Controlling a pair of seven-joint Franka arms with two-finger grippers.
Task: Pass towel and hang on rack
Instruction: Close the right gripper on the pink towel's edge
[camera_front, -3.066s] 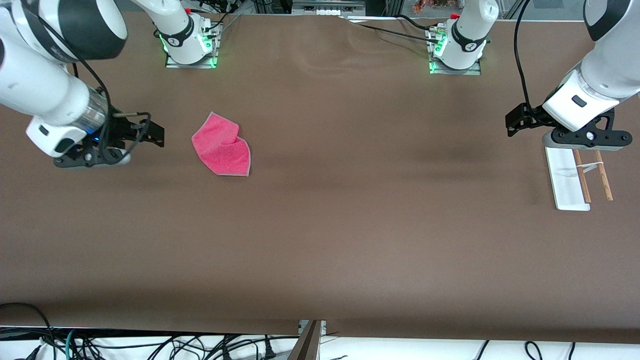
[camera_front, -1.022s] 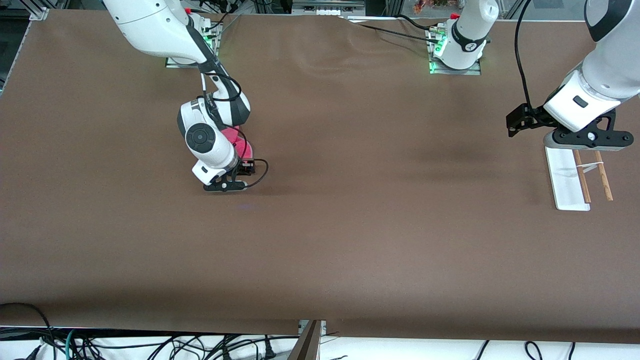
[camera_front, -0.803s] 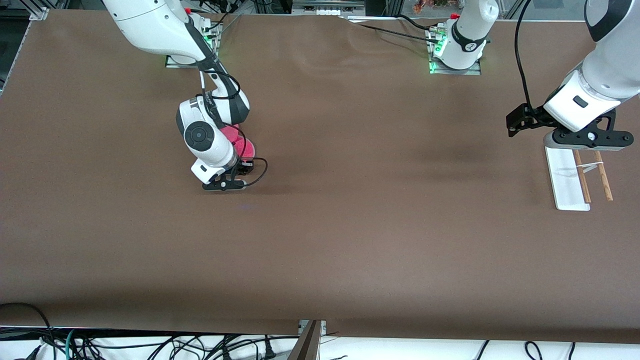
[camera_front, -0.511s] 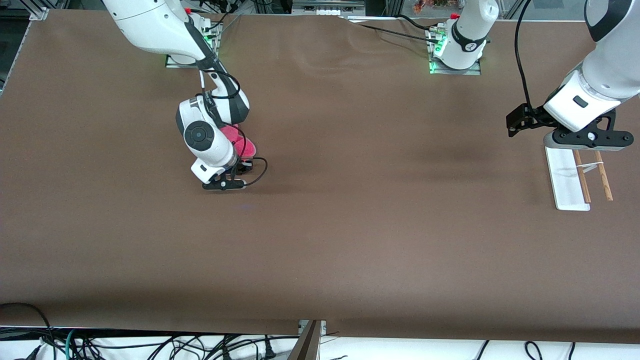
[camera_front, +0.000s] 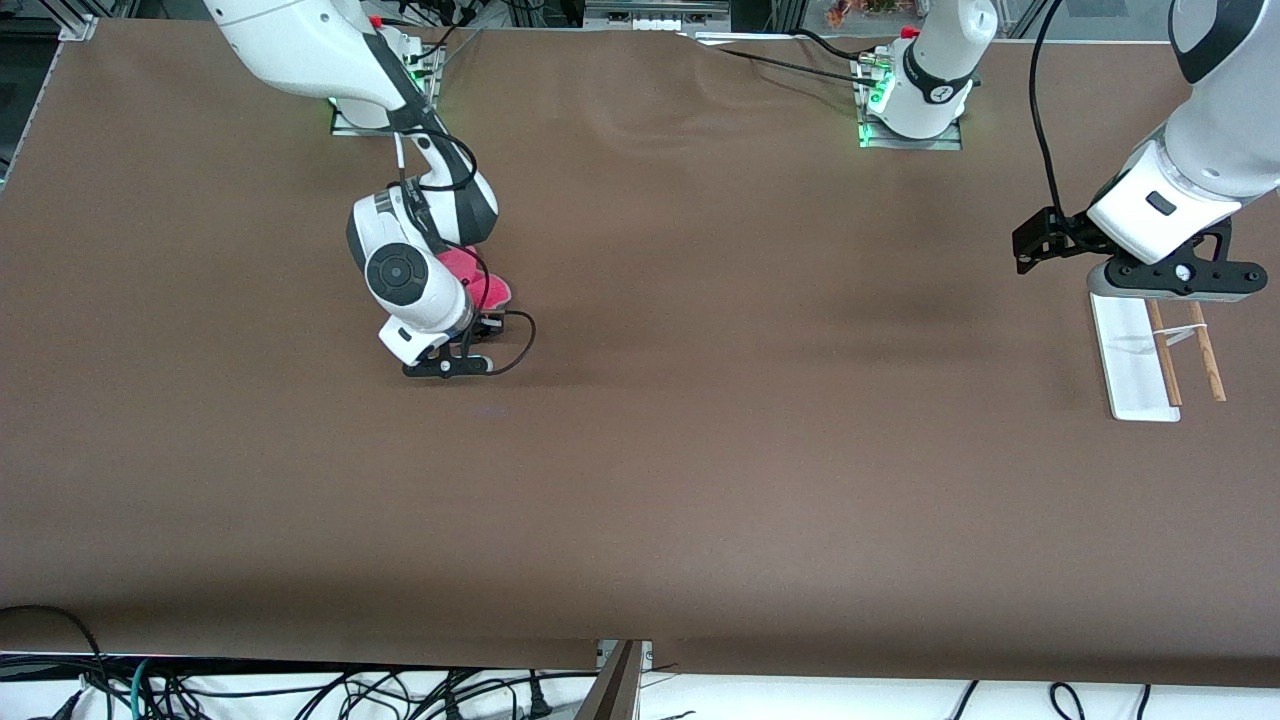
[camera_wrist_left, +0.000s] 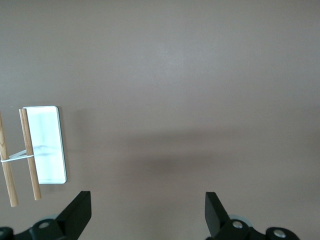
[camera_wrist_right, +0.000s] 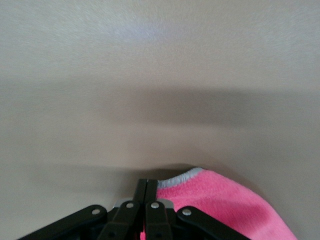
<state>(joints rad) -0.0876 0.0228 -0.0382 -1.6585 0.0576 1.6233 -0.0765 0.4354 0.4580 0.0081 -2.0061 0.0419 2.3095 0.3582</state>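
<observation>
The right gripper (camera_front: 487, 325) is low at the bench (camera_front: 700, 450), toward the right arm's end, and its fingers (camera_wrist_right: 146, 192) are pressed together on the grey-edged corner of the towel (camera_front: 478, 283). In the right wrist view the pink cloth (camera_wrist_right: 230, 207) bulges out just beside the closed fingertips, its thin grey edging running right into the pinch, so the cloth is clamped between them. The rest of the towel lies bunched under and beside that arm's wrist, partly hidden by it in the front view. The left gripper (camera_front: 1035, 243) waits in the air toward the left arm's end of the bench, its fingers (camera_wrist_left: 80, 212) spread wide with nothing between them. The rack (camera_front: 1150, 355) stands on the bench near those spread fingers, its white base (camera_wrist_left: 46, 145) flat and its two brown rods (camera_wrist_left: 29, 152) side by side above one edge of it, well apart from the towel.
</observation>
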